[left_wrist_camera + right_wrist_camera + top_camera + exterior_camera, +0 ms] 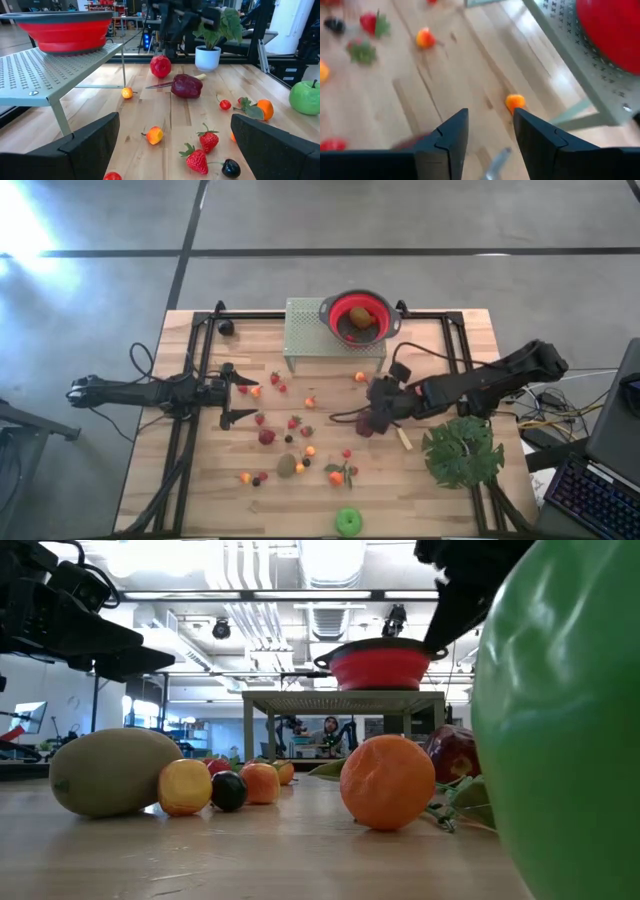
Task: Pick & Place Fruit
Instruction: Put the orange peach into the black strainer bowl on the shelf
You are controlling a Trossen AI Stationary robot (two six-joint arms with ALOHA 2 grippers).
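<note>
Right gripper is held empty above the surface, fingers slightly apart. Left gripper is spread wide near strawberries.

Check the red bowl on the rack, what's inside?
The red bowl holds one brown kiwi and some small red fruit, seen from above. The bowl's floor under the kiwi is covered, so anything beneath it cannot be seen.

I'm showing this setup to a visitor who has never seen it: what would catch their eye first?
Probably the red bowl, holding a brown kiwi, raised on a perforated metal stand at the table's far edge. Next, the small fruit scattered over the wooden table between the two arms, with a green apple at the near edge. Then the big green leaf by the right arm.
</note>
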